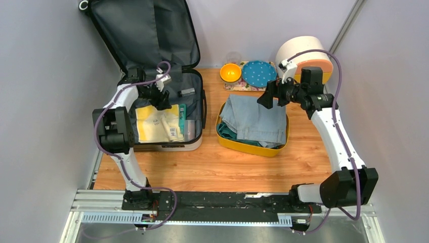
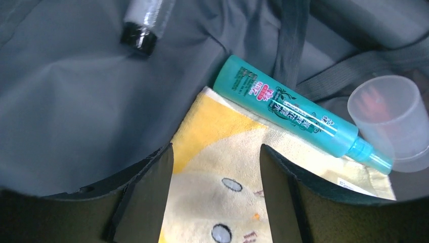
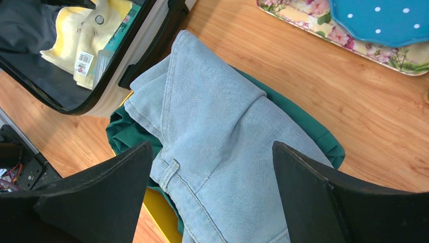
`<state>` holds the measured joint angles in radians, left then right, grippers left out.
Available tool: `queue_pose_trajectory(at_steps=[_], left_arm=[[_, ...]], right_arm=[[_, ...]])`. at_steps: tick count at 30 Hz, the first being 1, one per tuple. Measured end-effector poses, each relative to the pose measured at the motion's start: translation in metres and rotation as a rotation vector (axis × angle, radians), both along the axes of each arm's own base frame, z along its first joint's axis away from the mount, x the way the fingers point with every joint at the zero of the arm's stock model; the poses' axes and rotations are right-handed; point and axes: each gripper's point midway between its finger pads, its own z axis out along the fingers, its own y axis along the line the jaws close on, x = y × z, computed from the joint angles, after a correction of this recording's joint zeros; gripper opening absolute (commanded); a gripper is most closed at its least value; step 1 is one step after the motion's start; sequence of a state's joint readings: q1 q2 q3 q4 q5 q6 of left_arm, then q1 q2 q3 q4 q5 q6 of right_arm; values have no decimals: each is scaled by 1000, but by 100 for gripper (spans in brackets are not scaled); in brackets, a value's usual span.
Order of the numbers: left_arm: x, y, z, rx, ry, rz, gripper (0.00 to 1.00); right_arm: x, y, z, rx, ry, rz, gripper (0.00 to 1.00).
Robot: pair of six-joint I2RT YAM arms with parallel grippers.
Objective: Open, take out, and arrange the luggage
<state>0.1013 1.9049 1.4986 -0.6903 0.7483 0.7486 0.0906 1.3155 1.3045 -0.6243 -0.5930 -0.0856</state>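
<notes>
Saw matt grey cloth lining the luggage (image 1: 146,30); faded denim on the jeans (image 3: 227,126); glossy teal plastic on the tube (image 2: 288,109); fluffy yellow terry on the towel (image 2: 217,131); smooth wood grain across the surface (image 1: 202,167).

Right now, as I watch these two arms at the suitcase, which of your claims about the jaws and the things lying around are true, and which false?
1. The luggage has its lid standing open. True.
2. The jeans lie on top in the yellow bin. True.
3. The left gripper holds the teal tube. False: its jaws stand apart over the yellow towel, and the tube lies free at the towel's edge.
4. The right gripper is clamped on the jeans. False: its jaws are wide open above them.
5. The blue dotted plate lies inside the luggage. False: it sits on the flowered tray on the table.
</notes>
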Motion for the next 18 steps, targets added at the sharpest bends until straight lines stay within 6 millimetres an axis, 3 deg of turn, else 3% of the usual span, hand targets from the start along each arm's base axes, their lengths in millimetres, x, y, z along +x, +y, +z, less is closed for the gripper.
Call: queue_pose_trajectory(at_steps=[7,11,18], left_arm=[[-8,-19,-36,-5,-55,-158,65],[-1,-29,-54,6,-76,-203,60],[2,-34,-78,56,-129,-238,54]], right_arm=[[5,4,-4,14,19,23,91],[10,7,0,23,23,34,90],[13,10,2,35,35,48,90]])
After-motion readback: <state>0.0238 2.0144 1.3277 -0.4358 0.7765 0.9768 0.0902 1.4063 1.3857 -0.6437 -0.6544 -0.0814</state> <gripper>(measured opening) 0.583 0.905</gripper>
